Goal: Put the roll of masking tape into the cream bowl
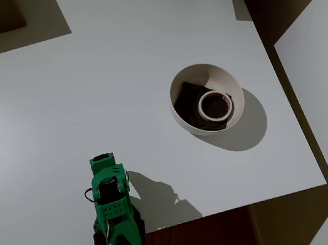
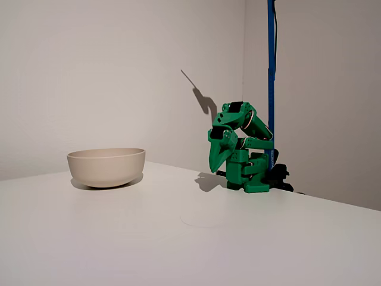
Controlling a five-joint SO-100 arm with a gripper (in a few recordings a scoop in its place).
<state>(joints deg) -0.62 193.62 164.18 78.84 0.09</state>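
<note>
Cream-white, the roll of masking tape (image 1: pixel 215 105) lies flat inside the cream bowl (image 1: pixel 219 74), which we see from the overhead view — beneath and beside it in the bowl sits a dark brown item (image 1: pixel 188 100). The bowl stands on the white table (image 1: pixel 53 104), right of centre, well apart from the green arm (image 1: pixel 114 210). In the fixed view we find the bowl (image 2: pixel 106 167) at the left and the arm (image 2: pixel 241 155) folded down at the table's far edge, in front of a blue pole (image 2: pixel 271 77). Its gripper (image 2: pixel 215 161) points downward just above the tabletop — holding nothing, and its fingers are together.
</note>
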